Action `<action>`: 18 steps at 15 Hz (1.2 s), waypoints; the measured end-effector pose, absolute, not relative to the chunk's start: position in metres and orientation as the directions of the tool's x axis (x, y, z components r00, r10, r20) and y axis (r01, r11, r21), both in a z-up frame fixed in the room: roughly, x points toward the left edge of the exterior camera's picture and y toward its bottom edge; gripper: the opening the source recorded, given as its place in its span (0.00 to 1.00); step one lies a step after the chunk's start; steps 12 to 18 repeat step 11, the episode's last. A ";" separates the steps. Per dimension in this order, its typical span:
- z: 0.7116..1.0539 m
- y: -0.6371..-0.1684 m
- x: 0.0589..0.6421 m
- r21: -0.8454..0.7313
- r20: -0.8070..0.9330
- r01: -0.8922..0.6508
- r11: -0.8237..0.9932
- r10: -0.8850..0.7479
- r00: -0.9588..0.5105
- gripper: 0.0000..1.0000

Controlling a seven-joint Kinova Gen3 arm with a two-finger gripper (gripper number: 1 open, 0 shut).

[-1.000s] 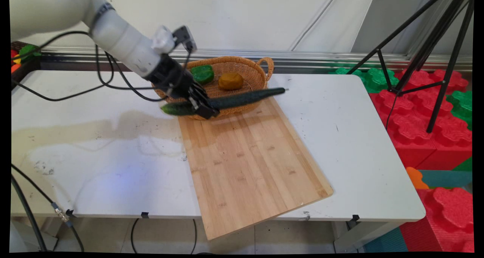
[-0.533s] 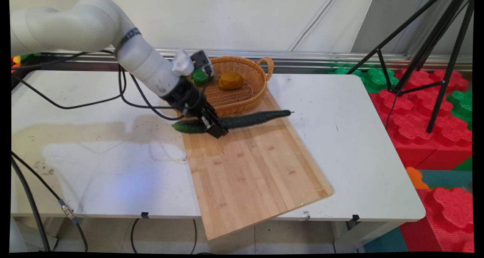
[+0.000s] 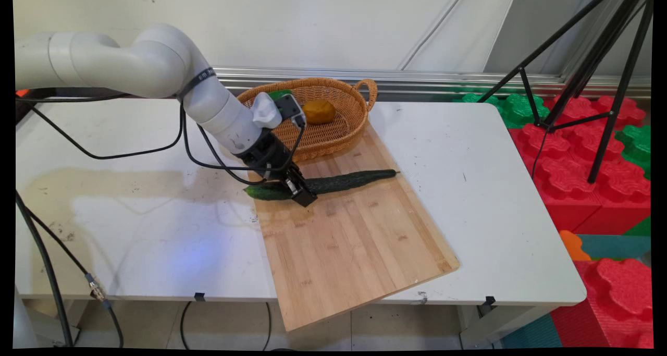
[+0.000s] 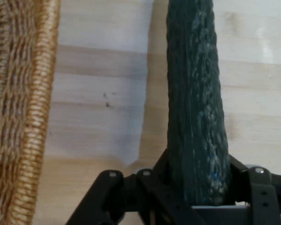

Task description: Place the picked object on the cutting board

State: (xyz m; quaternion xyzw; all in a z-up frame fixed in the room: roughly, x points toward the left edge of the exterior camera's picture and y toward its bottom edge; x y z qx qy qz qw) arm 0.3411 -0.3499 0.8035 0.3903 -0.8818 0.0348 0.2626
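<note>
Noted a white table, scuffed and stained toward 9 o'clock, black cables hanging past its near left edge. Found the gripper low over the far left corner of a bamboo cutting board, clamped on a dark green cucumber near its blunt end. Observed the cucumber lying crosswise on the board, its blunt end overhanging the board's left edge and its thin tip pointing toward 3 o'clock. Confirmed in the hand view: cucumber held between the jaws, board beneath. Recorded a wicker basket at 12 o'clock of the board, holding a brown rounded item. Logged a black tripod and red and green foam blocks at 3 o'clock, pale wall behind.
</note>
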 end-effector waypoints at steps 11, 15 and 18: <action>0.788 -0.355 0.336 0.125 0.504 -0.734 0.667 -0.680 -0.532 1.00; 0.788 -0.355 0.336 0.125 0.504 -0.734 0.667 -0.680 -0.532 1.00; 0.788 -0.355 0.336 0.125 0.504 -0.734 0.667 -0.680 -0.532 1.00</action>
